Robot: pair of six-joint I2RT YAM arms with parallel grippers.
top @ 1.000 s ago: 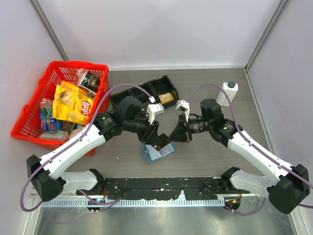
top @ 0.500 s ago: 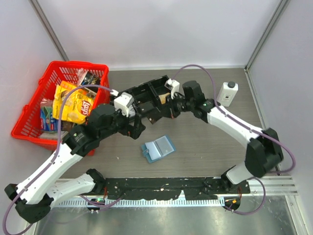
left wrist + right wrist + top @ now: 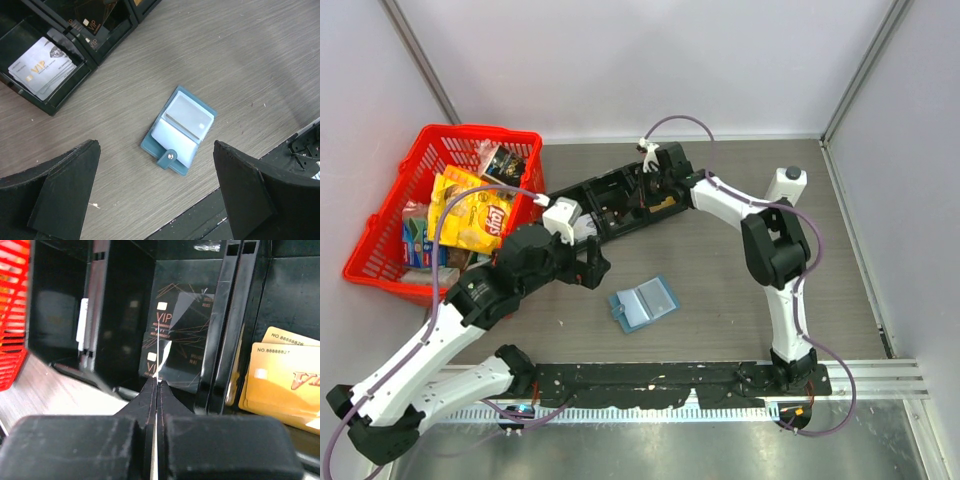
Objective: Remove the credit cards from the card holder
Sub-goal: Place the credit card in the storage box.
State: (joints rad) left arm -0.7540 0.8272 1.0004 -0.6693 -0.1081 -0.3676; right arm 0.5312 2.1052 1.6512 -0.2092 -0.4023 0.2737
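The light-blue card holder (image 3: 643, 303) lies open and flat on the table, its snap tab towards the left. In the left wrist view the card holder (image 3: 180, 131) shows only empty clear and white sleeves. My left gripper (image 3: 157, 200) hangs open above and to the far side of it, nothing between its fingers; from above the left gripper (image 3: 595, 262) sits left of the holder. My right gripper (image 3: 158, 382) is shut on a thin credit card (image 3: 159, 352) seen edge-on, over the black tray's middle compartment; from above the right gripper (image 3: 645, 190) is at the tray.
The black three-compartment tray (image 3: 610, 195) holds silver cards (image 3: 42, 70), black VIP cards (image 3: 185, 330) and gold cards (image 3: 285, 375). A red basket (image 3: 440, 215) of snack packets stands at the left. A white bottle (image 3: 788, 185) stands at the back right.
My left gripper opened and drew back left, off the holder. My right arm carried the card from the holder up to the black tray at the back.
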